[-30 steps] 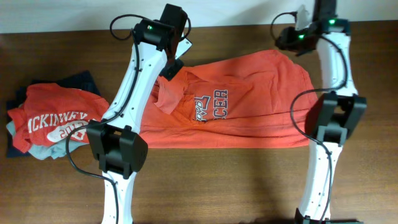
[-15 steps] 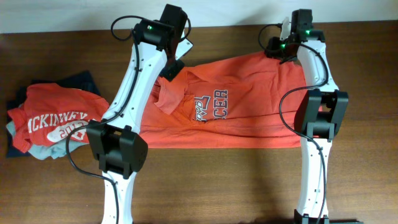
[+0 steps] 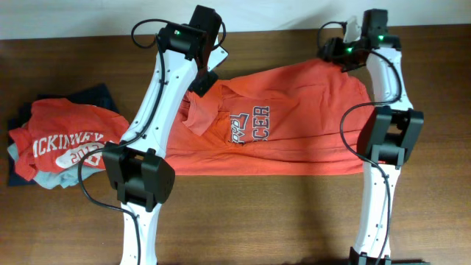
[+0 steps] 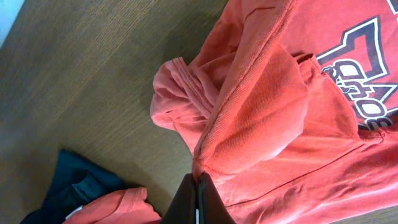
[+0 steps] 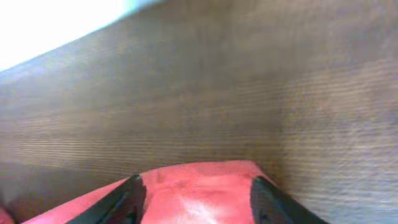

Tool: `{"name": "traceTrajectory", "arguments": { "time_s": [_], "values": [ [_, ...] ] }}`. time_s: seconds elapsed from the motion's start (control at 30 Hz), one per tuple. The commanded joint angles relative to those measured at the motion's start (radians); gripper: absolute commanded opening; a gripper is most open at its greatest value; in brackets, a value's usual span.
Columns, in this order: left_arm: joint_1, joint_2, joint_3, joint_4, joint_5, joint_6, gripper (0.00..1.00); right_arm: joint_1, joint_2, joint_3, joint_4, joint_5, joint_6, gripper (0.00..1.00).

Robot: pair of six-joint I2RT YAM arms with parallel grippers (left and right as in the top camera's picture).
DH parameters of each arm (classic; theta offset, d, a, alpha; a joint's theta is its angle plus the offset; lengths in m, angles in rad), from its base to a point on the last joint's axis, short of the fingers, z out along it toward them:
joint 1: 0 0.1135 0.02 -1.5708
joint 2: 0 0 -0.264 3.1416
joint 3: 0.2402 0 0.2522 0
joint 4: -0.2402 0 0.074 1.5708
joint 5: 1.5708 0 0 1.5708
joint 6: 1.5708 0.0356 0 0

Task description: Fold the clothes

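The orange-red T-shirt [image 3: 294, 140] lies spread across the middle of the table, its chest lettering [image 3: 250, 124] facing up. My left gripper [image 3: 200, 82] is over the shirt's far left part. In the left wrist view the left gripper [image 4: 199, 186] is shut on a raised fold of the T-shirt [image 4: 267, 118], and a bunched sleeve [image 4: 177, 93] lies beside it. My right gripper [image 3: 330, 57] hovers at the shirt's far right corner. In the right wrist view the right gripper [image 5: 199, 199] is open, and a corner of the T-shirt [image 5: 199, 186] shows between its spread fingers [image 5: 127, 199].
A pile of folded garments [image 3: 62, 143] sits at the left of the table, with a red MCKINNEY shirt on top. Its navy piece [image 4: 74, 186] and red edge [image 4: 118, 208] lie close to the left gripper. Bare wooden table [image 5: 249, 93] runs beyond the shirt's far edge.
The right arm swung left toward the shirt's far right corner, then eased back a little, and its jaws spread wider. The left arm and the shirt have not moved.
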Motion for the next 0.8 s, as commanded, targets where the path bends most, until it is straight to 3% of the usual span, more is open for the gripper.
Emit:
{"name": "traceTrajectory", "arguments": {
  "time_s": [0.0, 0.17, 0.53, 0.6, 0.7, 0.77],
  "values": [
    [0.003, -0.005, 0.026, 0.004, 0.011, 0.013, 0.0, -0.018, 0.006, 0.038, 0.009, -0.061, -0.019, 0.61],
    [0.003, -0.005, 0.026, 0.003, 0.011, 0.013, 0.0, 0.0, 0.014, 0.025, 0.012, 0.102, -0.019, 0.65],
    [0.003, -0.005, 0.026, -0.008, 0.011, 0.012, 0.01, 0.062, 0.066, 0.024, -0.037, 0.241, -0.019, 0.64],
    [0.003, -0.005, 0.026, -0.008, 0.011, 0.012, 0.0, 0.062, 0.066, 0.024, -0.043, 0.253, -0.019, 0.54],
    [0.003, -0.005, 0.026, -0.009, 0.01, 0.012, 0.0, 0.05, 0.055, 0.031, -0.063, 0.252, -0.019, 0.23],
    [0.003, -0.005, 0.026, -0.011, 0.0, 0.012, 0.0, 0.039, 0.037, 0.039, -0.082, 0.25, -0.019, 0.18]
  ]
}}
